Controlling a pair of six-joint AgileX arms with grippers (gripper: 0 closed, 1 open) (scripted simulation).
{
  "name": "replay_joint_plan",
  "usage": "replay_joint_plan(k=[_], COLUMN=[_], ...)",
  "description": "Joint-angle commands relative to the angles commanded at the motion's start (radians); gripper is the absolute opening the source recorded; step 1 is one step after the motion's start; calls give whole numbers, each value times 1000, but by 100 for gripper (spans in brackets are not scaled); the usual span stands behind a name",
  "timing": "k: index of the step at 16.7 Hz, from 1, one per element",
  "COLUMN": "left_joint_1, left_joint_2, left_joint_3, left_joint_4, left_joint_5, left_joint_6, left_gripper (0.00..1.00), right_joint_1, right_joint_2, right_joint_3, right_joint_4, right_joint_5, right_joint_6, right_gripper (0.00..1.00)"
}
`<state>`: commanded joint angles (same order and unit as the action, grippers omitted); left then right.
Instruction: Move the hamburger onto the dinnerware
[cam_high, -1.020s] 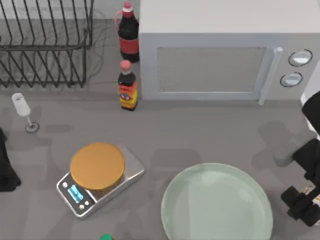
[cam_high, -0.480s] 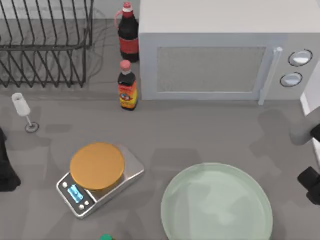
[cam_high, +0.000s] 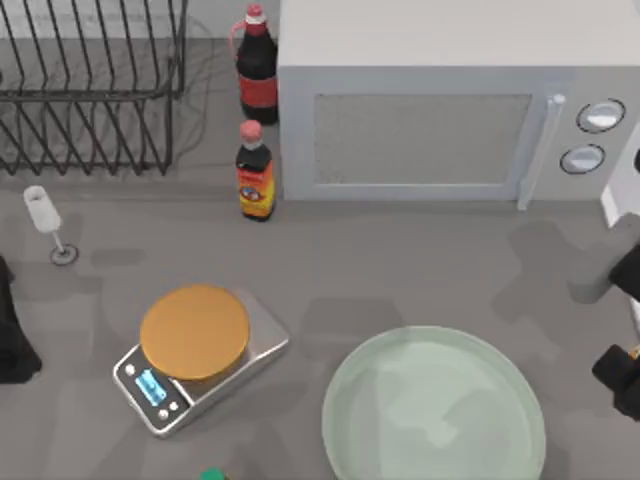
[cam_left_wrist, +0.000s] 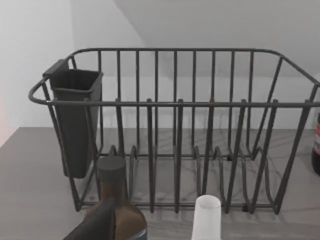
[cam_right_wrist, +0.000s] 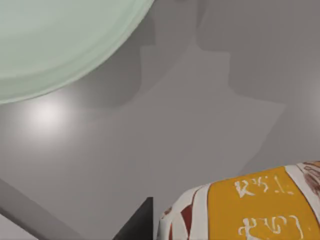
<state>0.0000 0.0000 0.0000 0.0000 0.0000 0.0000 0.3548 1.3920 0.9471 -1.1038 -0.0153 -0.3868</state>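
Observation:
The dinnerware (cam_high: 433, 410) is a wide pale mint-green plate at the front of the table, right of centre; its rim (cam_right_wrist: 50, 45) also curves through the right wrist view. The hamburger (cam_right_wrist: 250, 210), wrapped in white paper with orange print, sits close under the right wrist camera, with a dark finger (cam_right_wrist: 136, 222) against its side and the grey table well below. My right gripper (cam_high: 622, 375) is at the table's right edge, just right of the plate, shut on the hamburger; a sliver of orange wrap (cam_high: 632, 352) shows there. My left arm (cam_high: 10, 335) stays parked at the left edge.
An orange-topped silver scale (cam_high: 200, 350) stands left of the plate. A microwave (cam_high: 440, 110) fills the back right, with two dark bottles (cam_high: 254, 172) beside it. A wire dish rack (cam_high: 90, 90) is at the back left, a small wine glass (cam_high: 45, 222) in front of it.
My right gripper rose from beside the plate's right rim and swung out to the right edge, then came slightly back in. Its shadow on the table shifted. The left arm stayed still.

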Motion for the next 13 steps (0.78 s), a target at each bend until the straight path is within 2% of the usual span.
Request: replay_joint_plan(k=[3, 6, 9, 13], left_joint_1=[0, 0, 0, 0], left_joint_2=[0, 0, 0, 0], left_joint_3=[0, 0, 0, 0], left_joint_4=[0, 0, 0, 0], left_joint_5=[0, 0, 0, 0], left_joint_6=[0, 0, 0, 0], left_gripper=[100, 100, 100, 100], right_joint_1=[44, 99, 157, 233], right_joint_2=[17, 42, 76, 136], right_joint_3=[-10, -19, -30, -45], right_joint_4=[22, 48, 70, 88], right_joint_5=[-10, -23, -39, -63], right_joint_6=[-180, -453, -806, -1350], right_gripper=[0, 0, 0, 0])
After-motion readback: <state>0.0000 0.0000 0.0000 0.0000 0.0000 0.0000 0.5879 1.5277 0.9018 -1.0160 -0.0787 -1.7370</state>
